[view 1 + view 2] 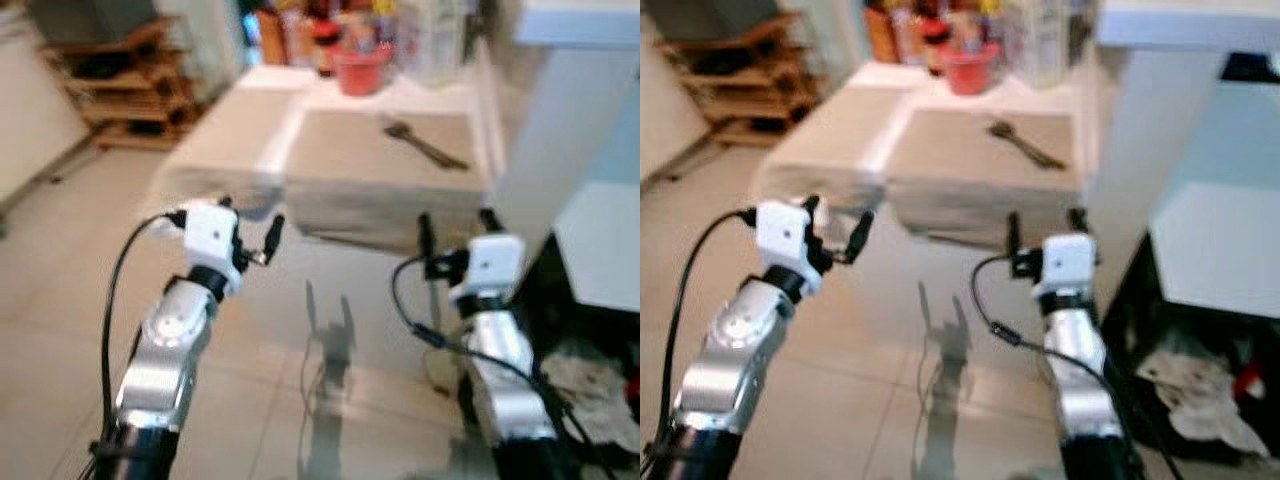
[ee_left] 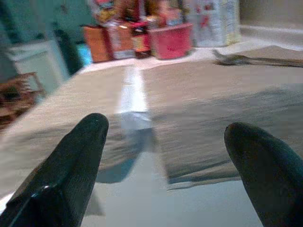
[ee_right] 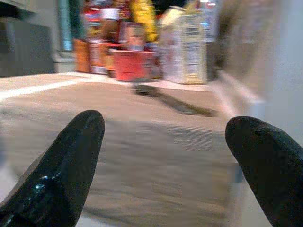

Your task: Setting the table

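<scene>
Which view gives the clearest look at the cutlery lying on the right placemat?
The right wrist view: the cutlery lies dead ahead between the open right pincer's fingers. Both eye views show it small and blurred on the placemat; the left wrist view catches it at the edge.

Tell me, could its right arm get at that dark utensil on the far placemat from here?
Probably not yet: nothing blocks the way, but the right gripper, fingers open, hangs short of the table's near edge, while the utensil lies farther back on the placemat.

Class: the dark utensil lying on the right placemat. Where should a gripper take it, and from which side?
Grip the utensil at its slim handle, which points toward the table's near right. It lies flat on the placemat, so probably come from above with the right gripper, fingers straddling the handle.
</scene>
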Robot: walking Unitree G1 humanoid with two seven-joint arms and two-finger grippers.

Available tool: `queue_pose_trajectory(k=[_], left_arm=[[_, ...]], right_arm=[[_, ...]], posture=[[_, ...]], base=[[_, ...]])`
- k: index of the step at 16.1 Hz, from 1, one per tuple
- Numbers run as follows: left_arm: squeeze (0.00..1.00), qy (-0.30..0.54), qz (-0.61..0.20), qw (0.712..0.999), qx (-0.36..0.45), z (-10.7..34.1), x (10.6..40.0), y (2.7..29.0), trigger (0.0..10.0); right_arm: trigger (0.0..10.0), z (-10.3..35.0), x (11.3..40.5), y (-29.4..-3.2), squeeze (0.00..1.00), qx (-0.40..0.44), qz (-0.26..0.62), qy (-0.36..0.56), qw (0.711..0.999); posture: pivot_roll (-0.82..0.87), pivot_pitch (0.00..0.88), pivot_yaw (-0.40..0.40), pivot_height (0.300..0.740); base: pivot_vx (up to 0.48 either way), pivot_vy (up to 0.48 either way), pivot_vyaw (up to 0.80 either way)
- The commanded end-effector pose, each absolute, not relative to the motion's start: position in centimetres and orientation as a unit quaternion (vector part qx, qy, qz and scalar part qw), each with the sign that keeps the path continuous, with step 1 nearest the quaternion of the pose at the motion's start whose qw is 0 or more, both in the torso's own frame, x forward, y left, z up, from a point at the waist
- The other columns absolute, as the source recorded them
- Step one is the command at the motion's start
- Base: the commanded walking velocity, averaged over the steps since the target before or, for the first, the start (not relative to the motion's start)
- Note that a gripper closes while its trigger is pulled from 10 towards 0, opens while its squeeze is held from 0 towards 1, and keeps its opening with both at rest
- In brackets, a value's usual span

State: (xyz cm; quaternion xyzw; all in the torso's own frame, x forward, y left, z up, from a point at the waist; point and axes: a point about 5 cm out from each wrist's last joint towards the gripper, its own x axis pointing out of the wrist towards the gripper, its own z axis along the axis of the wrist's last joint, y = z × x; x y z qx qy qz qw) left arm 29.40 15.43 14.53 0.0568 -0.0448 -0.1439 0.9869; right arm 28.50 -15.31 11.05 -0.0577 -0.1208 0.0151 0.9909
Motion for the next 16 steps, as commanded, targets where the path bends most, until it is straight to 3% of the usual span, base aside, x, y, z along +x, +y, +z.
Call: queue_pose_trajectory(k=[1,5,9,12,16], left_arm=[[0.0,-0.044,-0.153,0.985,0.059,14.5,29.7,15.2,10.0],[0.0,-0.046,-0.161,0.985,0.049,14.6,30.5,14.4,10.0],[0.0,-0.048,-0.171,0.983,0.054,14.6,30.8,14.1,10.0],[0.0,-0.051,-0.165,0.984,0.05,14.8,30.8,14.3,10.0],[0.0,-0.07,-0.163,0.982,0.066,15.3,30.9,14.4,10.0]], right_arm=[[10.0,10.8,28.3,-15.7,0.0,-0.061,0.011,-0.114,0.992],[10.0,10.5,28.1,-16.1,0.0,-0.071,0.011,-0.101,0.992],[10.0,9.9,28.0,-16.4,0.0,-0.075,0.015,-0.081,0.994],[10.0,9.7,28.3,-16.0,0.0,-0.078,0.02,-0.077,0.994],[10.0,10.2,28.9,-15.6,0.0,-0.081,0.028,-0.087,0.992]], posture=[[-0.14,0.0,0.113,0.74],[-0.17,0.0,0.119,0.74],[-0.17,0.0,0.123,0.74],[-0.16,0.0,0.118,0.74],[-0.15,0.0,0.11,0.74]], base=[[0.0,0.0,0.0],[0.0,0.0,0.0],[0.0,0.0,-0.78],[0.0,0.0,0.0],[0.0,0.41,0.0]])
